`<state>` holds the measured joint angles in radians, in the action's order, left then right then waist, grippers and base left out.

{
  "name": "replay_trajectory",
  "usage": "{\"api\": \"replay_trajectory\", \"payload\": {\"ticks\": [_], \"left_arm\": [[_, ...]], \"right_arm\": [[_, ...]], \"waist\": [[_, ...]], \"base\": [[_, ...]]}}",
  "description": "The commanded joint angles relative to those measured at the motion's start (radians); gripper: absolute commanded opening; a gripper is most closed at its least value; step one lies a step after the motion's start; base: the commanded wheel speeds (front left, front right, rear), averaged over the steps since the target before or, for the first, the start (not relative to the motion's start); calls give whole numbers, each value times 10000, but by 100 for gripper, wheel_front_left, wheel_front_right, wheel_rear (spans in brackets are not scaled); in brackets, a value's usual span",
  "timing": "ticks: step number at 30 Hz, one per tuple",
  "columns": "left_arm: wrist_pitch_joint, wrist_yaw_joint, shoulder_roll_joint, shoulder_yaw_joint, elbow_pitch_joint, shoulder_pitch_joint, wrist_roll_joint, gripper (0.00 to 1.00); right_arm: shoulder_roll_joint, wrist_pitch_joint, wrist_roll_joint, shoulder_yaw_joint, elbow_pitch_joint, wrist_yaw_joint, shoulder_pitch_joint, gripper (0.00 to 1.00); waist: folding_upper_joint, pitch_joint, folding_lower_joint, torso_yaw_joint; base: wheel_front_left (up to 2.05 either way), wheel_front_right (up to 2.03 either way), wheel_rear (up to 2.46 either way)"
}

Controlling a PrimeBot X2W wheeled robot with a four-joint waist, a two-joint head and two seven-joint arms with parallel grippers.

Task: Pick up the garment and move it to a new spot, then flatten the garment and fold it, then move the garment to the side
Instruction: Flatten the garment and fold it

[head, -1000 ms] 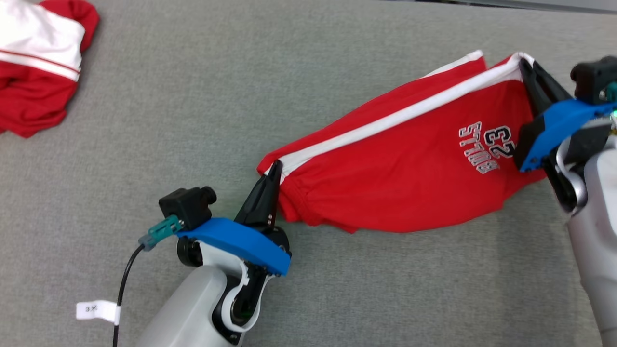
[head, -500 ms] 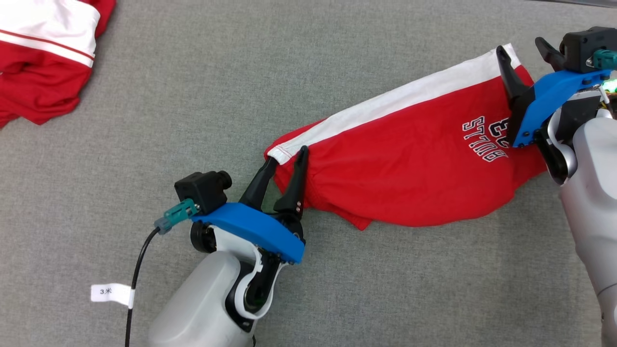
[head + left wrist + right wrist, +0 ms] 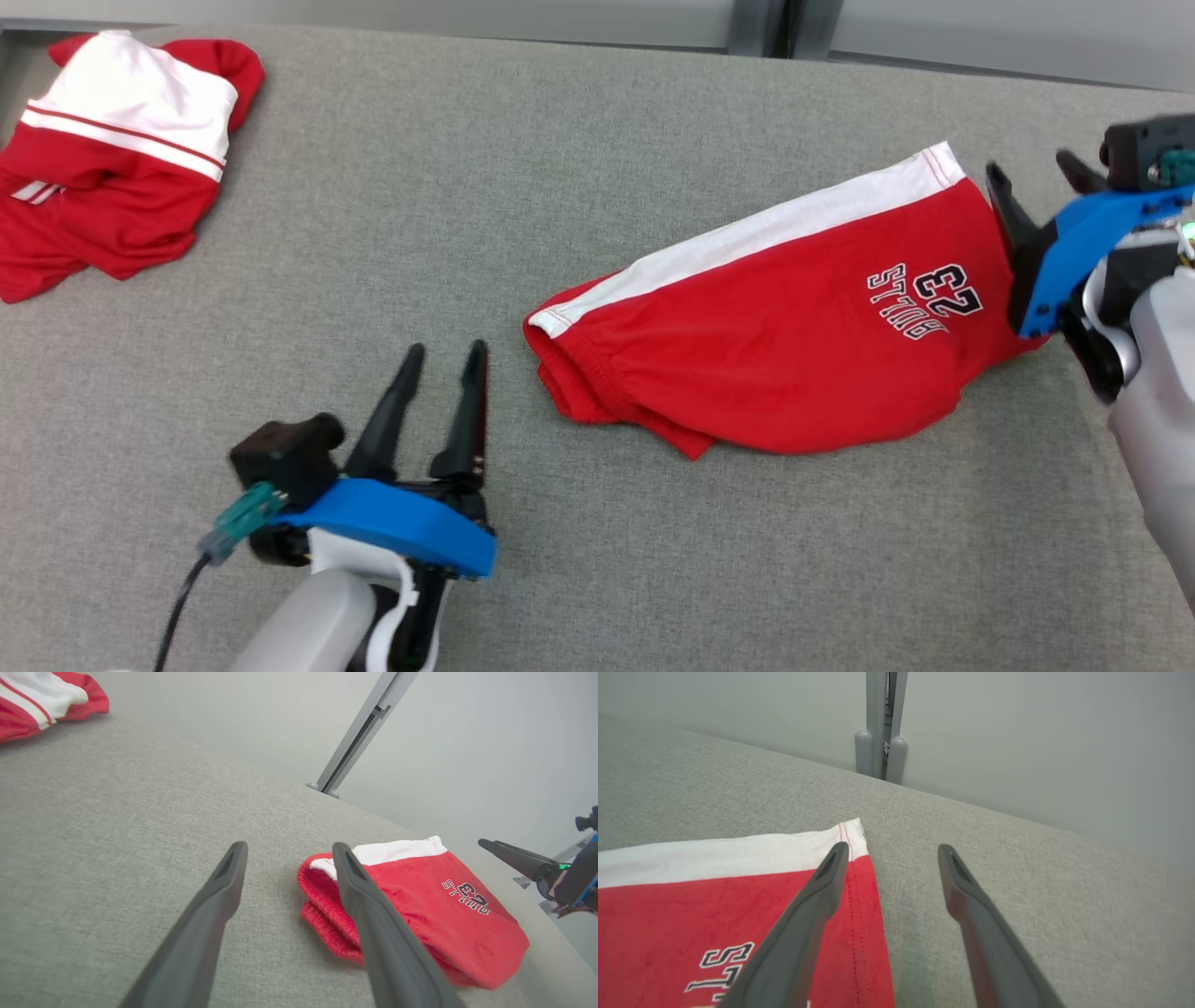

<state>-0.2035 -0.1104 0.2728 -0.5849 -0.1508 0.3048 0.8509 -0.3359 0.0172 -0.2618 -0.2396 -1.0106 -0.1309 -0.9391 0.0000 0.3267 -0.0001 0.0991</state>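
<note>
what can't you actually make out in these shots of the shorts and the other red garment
red shorts, head view: layers underneath, hidden by the top layer.
lettering, right wrist view: cut by the bottom edge and a finger of the right tool.
second garment, head view: its left part, cut by the picture's edge.

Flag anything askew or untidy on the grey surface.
The folded red shorts lie slanted, their left end bunched and a lower layer poking out below. A second red-and-white garment sits crumpled far left.
</note>
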Motion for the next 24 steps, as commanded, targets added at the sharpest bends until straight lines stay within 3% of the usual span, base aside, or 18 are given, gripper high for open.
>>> {"api": "replay_trajectory", "payload": {"ticks": [1, 5, 12, 13, 14, 15, 16, 24], "left_arm": [[-161, -194, 194, 245, 219, -191, -79, 100], [-391, -585, 521, 699, 604, -592, -342, 100], [-583, -731, 544, 1397, 840, -950, -603, 100], [-591, -736, 540, 1435, 832, -960, -673, 100], [-603, -731, 531, 1462, 817, -962, -729, 100], [-610, -704, 514, 1481, 802, -969, -786, 100], [-617, -676, 497, 1509, 787, -990, -819, 100], [-623, -391, 361, 1536, 621, -964, -1343, 100]], "right_arm": [[-153, -127, -171, -88, -111, 3, 309, 100], [-176, -493, -641, -296, -269, 1, 740, 100], [-14, -1445, -1409, -807, -354, 1, 1232, 100], [8, -1548, -1504, -926, -330, 0, 1308, 78], [25, -1631, -1596, -1040, -297, -2, 1372, 47], [25, -1671, -1685, -1131, -267, -8, 1412, 32], [26, -1670, -1779, -1213, -230, -11, 1457, 3], [204, -801, -2456, -1391, 49, 1, 1516, 0]], "waist": [[0, -102, 1, -15], [0, -159, 1, 47], [0, -40, 1, 118], [0, -40, 1, 130], [0, -54, 1, 137], [0, -74, 1, 138], [0, -99, 1, 132], [0, -583, 1, -334]], "base": [[0, 0, 0], [0, 0, 0], [0, 0, 0], [0, 0, 0], [0, 0, 0], [0, 0, 0], [0, 0, 0], [0, 0, 0]]}}
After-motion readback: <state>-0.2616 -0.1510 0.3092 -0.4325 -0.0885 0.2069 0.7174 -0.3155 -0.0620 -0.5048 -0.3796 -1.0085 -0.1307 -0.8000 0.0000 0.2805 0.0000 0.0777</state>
